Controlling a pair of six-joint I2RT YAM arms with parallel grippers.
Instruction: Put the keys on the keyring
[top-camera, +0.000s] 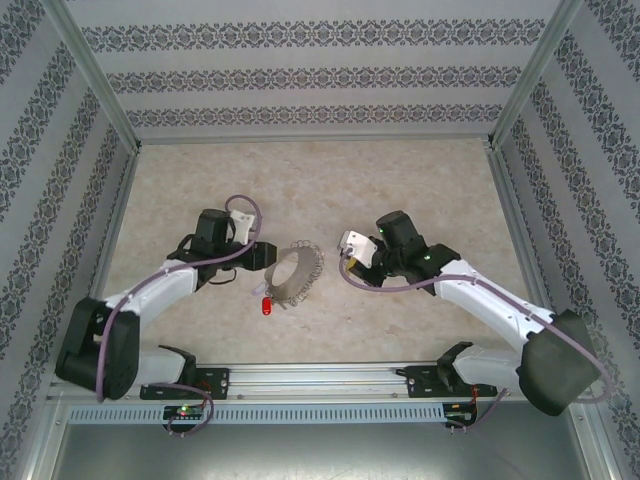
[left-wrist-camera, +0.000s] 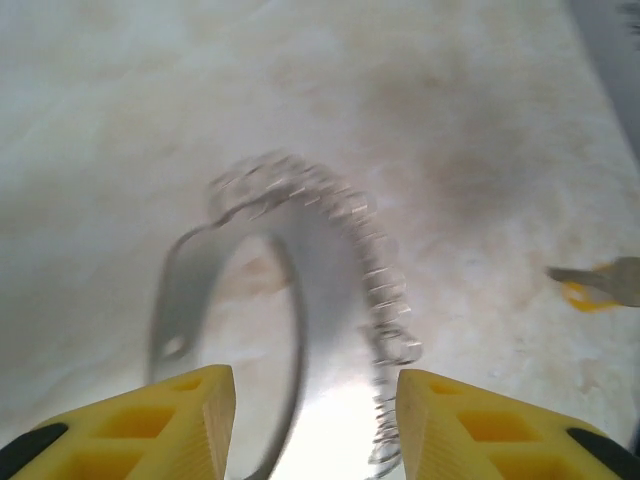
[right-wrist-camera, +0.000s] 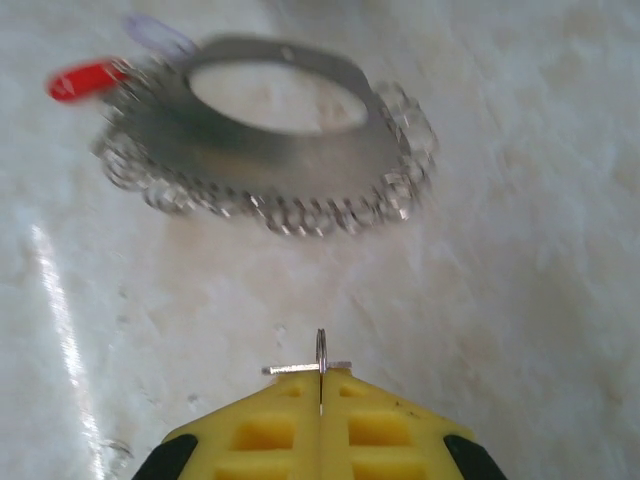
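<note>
Although the keyring (top-camera: 298, 272) was already positioned between the two arms near the middle of the worktop (top-camera: 400, 180), the task was judged unfinished; the ring stood tilted, its fringe of small links towards the right arm. The left gripper (left-wrist-camera: 317, 400) was at the ring's left side; its jaws stood apart above and short of the ring, neither finger yet within the loop. The right gripper (right-wrist-camera: 322, 385) sat just to the right of the ring, apart from it, and pointed at it; its jaws were clenched on a thin metal piece (right-wrist-camera: 320, 362), a small loop and bar protruding from between the tips; this was judged to be part of the orange-yellow key, though no coloured head could be made out in that grip. The red key (right-wrist-camera: 85, 80) lay at the near edge of the ring, touching the links; the pale key (right-wrist-camera: 160, 35) lay just beside it at the same edge; both were judged probably attached, but the blur prevented confirmation. Outstanding: bringing the held piece across to the links and hooking it on.
</note>
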